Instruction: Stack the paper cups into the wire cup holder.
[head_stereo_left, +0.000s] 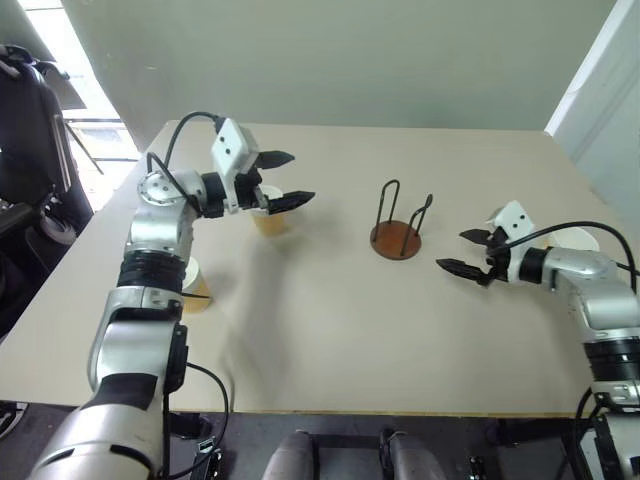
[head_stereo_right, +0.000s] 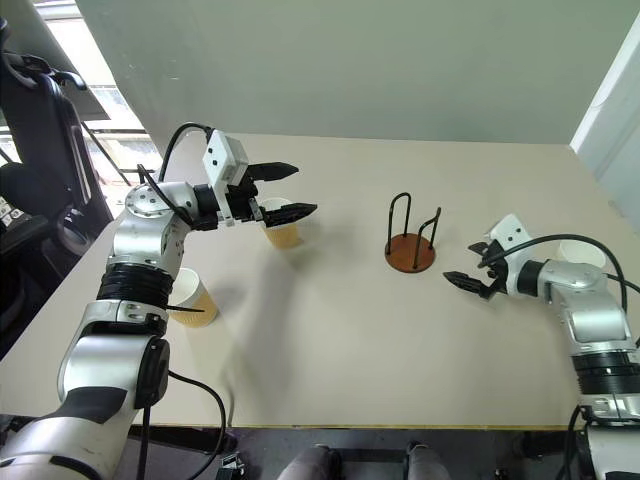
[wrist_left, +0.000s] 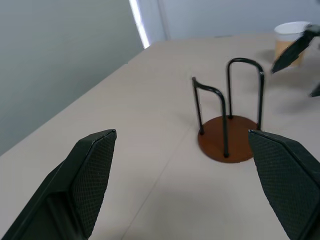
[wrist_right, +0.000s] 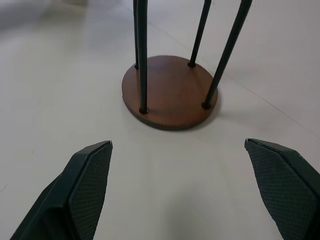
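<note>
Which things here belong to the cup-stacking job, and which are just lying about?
Job: wire cup holder, empty; paper cup under the left gripper; paper cup by the left arm; paper cup behind the right arm; right gripper.
Lying about: black chair off the table.

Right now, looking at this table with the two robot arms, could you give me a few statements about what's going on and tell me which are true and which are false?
1. The wire cup holder already has a cup in it. False: it stands empty, just its brown base and two wire loops.
2. The left gripper is open. True: its jaws are spread, above a paper cup that it is not holding.
3. The right gripper is clamped on a cup. False: it is open and holds nothing, pointing toward the holder.
4. Another paper cup stands near the table's left edge, beside the left arm. True.
5. All the cups are stacked together. False: they stand apart; a third cup stands behind the right arm.
</note>
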